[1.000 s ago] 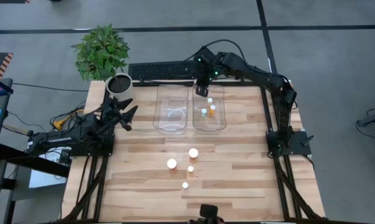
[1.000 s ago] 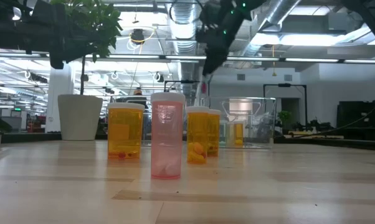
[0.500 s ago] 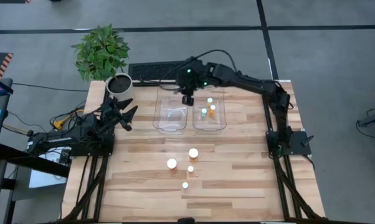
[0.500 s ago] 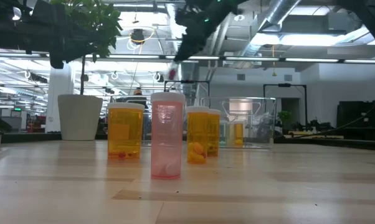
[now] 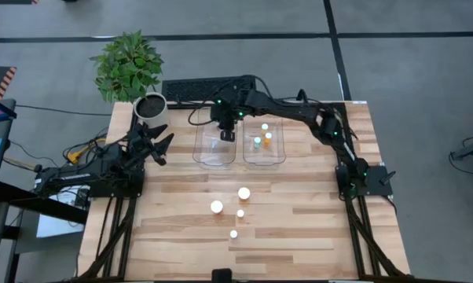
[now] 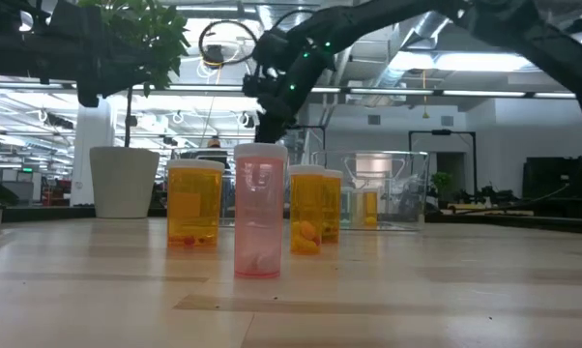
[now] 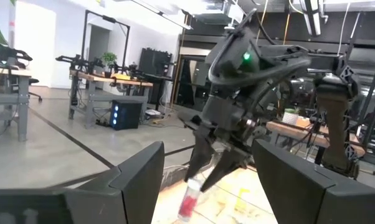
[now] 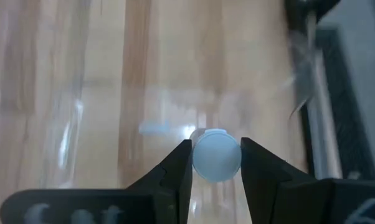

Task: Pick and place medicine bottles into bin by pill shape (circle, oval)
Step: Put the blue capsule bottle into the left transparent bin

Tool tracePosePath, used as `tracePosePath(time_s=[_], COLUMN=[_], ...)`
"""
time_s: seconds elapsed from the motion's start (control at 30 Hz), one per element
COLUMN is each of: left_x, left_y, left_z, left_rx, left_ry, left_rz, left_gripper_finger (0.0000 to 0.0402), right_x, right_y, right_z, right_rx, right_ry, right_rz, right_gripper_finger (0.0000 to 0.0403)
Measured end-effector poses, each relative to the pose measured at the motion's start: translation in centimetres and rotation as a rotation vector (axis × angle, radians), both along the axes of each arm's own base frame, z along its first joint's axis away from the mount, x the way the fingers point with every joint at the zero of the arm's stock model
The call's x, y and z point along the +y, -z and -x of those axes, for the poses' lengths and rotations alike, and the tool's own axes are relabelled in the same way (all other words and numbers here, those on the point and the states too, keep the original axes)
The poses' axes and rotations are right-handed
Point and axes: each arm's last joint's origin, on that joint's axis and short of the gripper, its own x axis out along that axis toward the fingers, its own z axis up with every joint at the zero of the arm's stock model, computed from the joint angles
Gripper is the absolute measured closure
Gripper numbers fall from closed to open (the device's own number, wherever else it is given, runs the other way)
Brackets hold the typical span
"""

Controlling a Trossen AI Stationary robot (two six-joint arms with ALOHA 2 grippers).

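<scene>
The right gripper [image 5: 228, 135] hangs over the left clear bin [image 5: 215, 160] at the far side of the table, its fingers [image 8: 175, 167] pinched on the white cap of a small reddish medicine bottle [image 7: 189, 203] that dangles upright beneath it. Held by the cap like that, the bottle looks light and rigid, smooth plastic that could slip or swing if the grip loosens, so the cap's round rim seems the sensible place to hold. Three bottles [image 5: 263, 137] already stand in the right clear bin [image 5: 279, 160], and four more bottles [image 5: 230, 209] wait upright on the near part of the wooden table [image 5: 315, 228], two of them wider. The left gripper [image 5: 159, 148] rests by the table's left edge near the white plant pot [image 5: 151, 108], fingers spread wide and empty.
</scene>
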Motion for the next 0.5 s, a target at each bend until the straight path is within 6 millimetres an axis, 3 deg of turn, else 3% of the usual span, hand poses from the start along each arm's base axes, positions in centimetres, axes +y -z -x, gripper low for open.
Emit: tracePosePath(time_s=[0.2,0.5], left_x=[0.0,0.0], left_y=[0.1,0.2], left_z=[0.0,0.0], left_rx=[0.008,0.02], left_ry=[-0.003,0.0], left_rz=[0.001,-0.002], left_gripper_finger=[0.0162,0.0162], right_x=[-0.5,-0.6], right_y=[1.3,3.2], right_z=[-1.4,-1.7], right_rx=[0.048,0.134], right_ry=[-0.022,-0.022], right_rz=[-0.039,-0.076], right_gripper_finger=[0.0278,0.0278])
